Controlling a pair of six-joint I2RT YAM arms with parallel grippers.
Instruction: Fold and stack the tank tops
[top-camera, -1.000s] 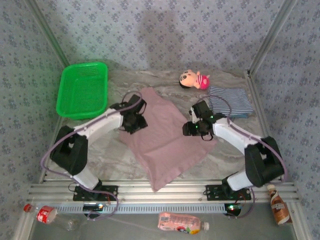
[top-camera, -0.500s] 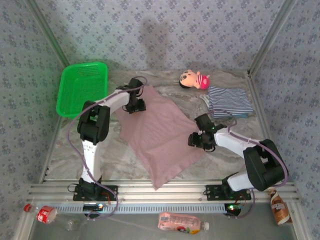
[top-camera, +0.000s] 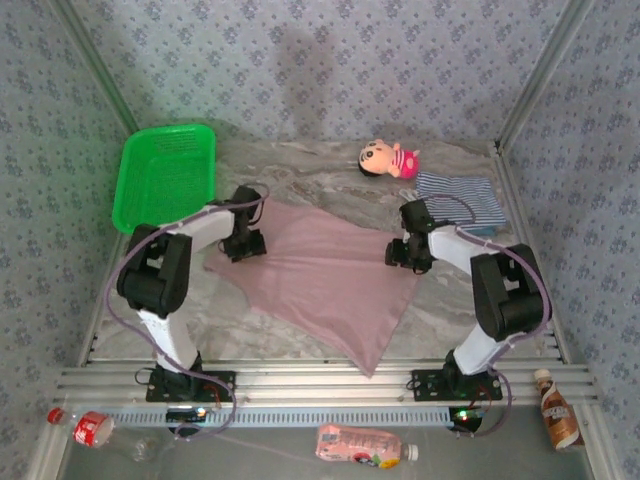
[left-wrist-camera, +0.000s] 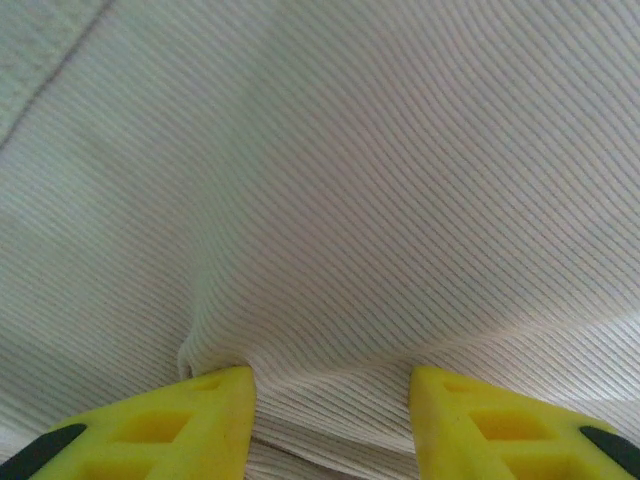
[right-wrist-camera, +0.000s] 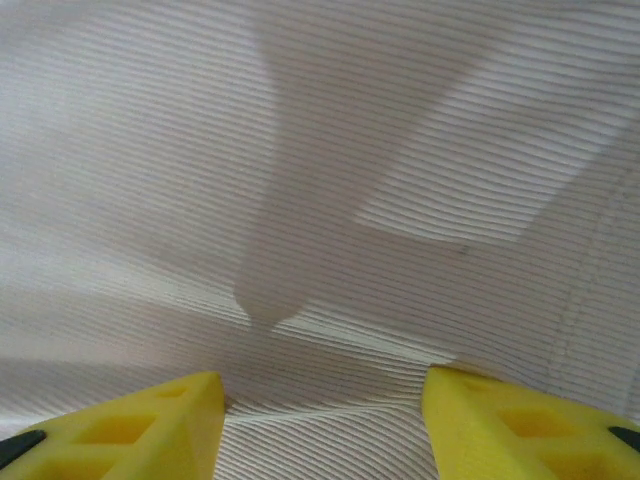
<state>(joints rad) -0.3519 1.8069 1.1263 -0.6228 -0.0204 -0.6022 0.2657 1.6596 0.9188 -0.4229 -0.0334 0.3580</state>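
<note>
— What does the left gripper (left-wrist-camera: 330, 400) have?
— Nothing; its parted fingers are down on the mauve-pink tank top (top-camera: 320, 280). Ribbed cloth spreads ahead of the tips.
— And the right gripper (right-wrist-camera: 325, 400)?
— It is open on the cloth near the opposite edge. The top lies spread between both pairs of fingers. The folded striped tank top (top-camera: 460, 200) lies near the right fingers, apart from them.
</note>
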